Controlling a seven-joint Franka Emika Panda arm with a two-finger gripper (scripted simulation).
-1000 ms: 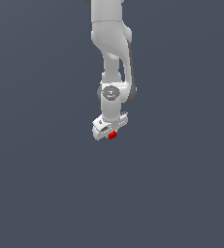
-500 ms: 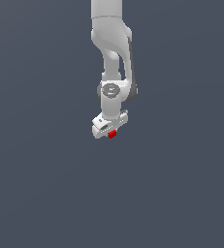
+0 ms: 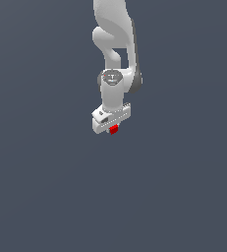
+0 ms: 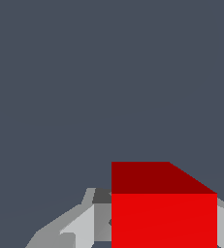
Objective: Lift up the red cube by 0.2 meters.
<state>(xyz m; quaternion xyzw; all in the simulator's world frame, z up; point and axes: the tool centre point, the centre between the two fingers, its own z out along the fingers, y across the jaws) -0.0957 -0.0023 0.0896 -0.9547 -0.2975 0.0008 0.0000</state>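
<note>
The red cube (image 3: 113,129) sits just under the white gripper (image 3: 113,129), its fingers (image 4: 82,225) clamped on it at either side. To lift well, I judge a straight, steady rise with constant squeeze is best, avoiding any tilt or jerk.

Distant exterior view; close-up wrist view

Bare simulator scene, featureless grey backdrop (image 3: 41,187)
</note>
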